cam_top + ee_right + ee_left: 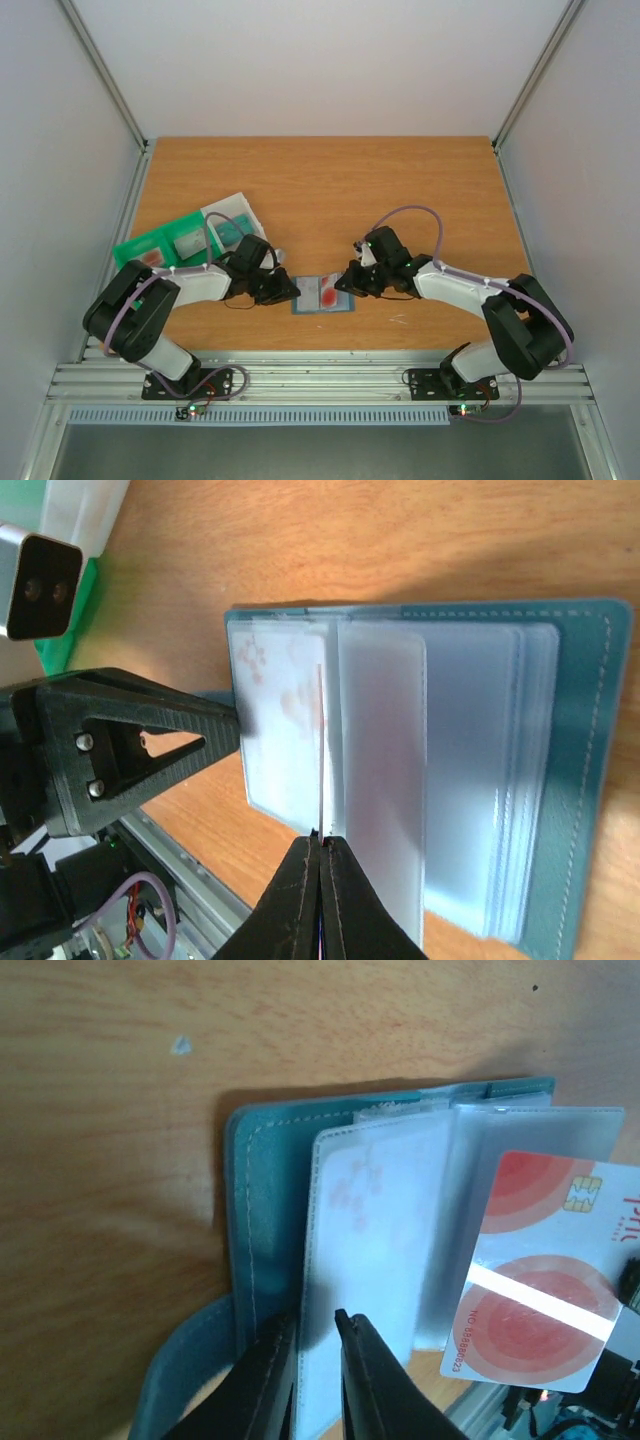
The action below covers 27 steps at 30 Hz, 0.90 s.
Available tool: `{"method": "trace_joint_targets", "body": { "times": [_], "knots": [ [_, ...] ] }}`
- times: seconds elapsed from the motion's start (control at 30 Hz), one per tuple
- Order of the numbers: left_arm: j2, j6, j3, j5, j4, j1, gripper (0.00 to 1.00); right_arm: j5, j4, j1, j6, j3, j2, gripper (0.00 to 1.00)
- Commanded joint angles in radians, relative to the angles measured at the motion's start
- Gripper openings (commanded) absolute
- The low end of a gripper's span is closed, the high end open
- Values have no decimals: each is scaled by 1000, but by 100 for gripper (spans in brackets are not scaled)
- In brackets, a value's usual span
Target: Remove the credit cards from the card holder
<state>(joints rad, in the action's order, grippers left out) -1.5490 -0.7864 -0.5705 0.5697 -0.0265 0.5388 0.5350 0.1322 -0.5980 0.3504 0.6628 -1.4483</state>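
**Two grippers are meeting at the open card holder**

In the overhead view, the green tray [150, 250] is lying at the left of the wooden table [330, 180]. The clear whitish tray [215, 215] is touching its right end and is carrying a teal card [233, 232].

Moving to the right, the left gripper [315, 1322] is reaching to the card holder [262, 1210]. The holder is lying open and flat at the centre of the frame, near the bottom edge of the table, between the two arms. In the left wrist view the jaws are standing narrow, with the edge of one clear inner sleeve between them. I cannot tell if they are really pressing it.

To the right of this sleeve, the white credit card [545, 1290] with red circles is standing out over the holder's clear sleeves, tilted, with its chip showing.

At the right side of the holder, the right gripper [321, 845] is pinching this card. In the right wrist view its fingers are pressed together on the card, which is showing only as a thin white line, edge-on, above the pale sleeves.
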Motion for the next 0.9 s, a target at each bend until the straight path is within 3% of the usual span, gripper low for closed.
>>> {"method": "trace_joint_targets", "body": {
  "times": [0.0,0.2,0.47,0.6,0.87],
  "knots": [
    [83,-16,-5,-1,-69,5,17,-12,136,6,-74,40,81,1],
    [215,6,-74,24,-188,6,31,10,311,7,-199,116,207,1],
    [387,207,-235,106,-486,6,50,184,434,5,-351,196,300,1],
    [418,288,-307,199,-615,6,52,316,422,5,-386,208,332,1],
    [473,331,-340,443,-599,6,51,506,424,4,-437,236,355,1]
  ]
}}
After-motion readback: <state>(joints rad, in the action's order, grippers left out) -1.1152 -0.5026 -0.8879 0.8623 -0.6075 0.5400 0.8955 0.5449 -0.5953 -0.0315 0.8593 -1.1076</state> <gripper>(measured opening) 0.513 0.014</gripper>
